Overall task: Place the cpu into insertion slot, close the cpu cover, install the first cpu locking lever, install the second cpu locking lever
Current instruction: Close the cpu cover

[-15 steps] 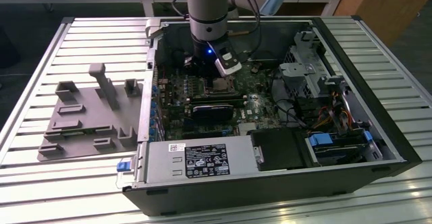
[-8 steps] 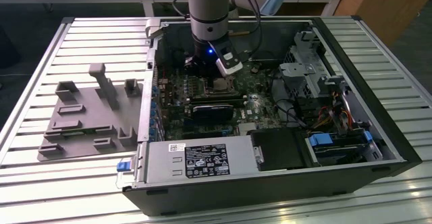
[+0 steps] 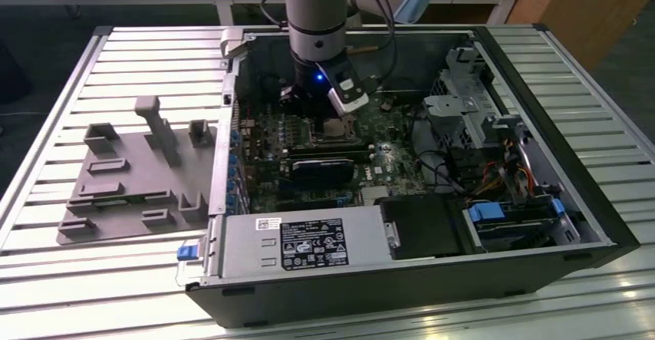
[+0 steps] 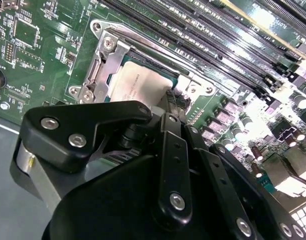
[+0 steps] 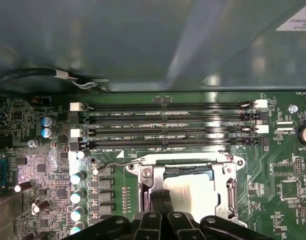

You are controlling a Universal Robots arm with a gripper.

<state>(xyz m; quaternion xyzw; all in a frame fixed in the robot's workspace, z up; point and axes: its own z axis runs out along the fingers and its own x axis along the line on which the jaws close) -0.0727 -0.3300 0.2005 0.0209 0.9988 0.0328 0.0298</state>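
I am hovering my pincer (image 5: 160,196), fingers pressed together on nothing as far as I can judge, right over the cpu (image 5: 195,192). It is lying flat in the insertion slot (image 5: 232,190), its grey top facing up through the window of the closed cpu cover (image 5: 143,172). Being square, it is showing no long axis. I am judging the lever step to be in hand. The wire locking lever (image 5: 113,164), running alongside the memory slots (image 5: 168,125), is calling for a firm, slip-free push.
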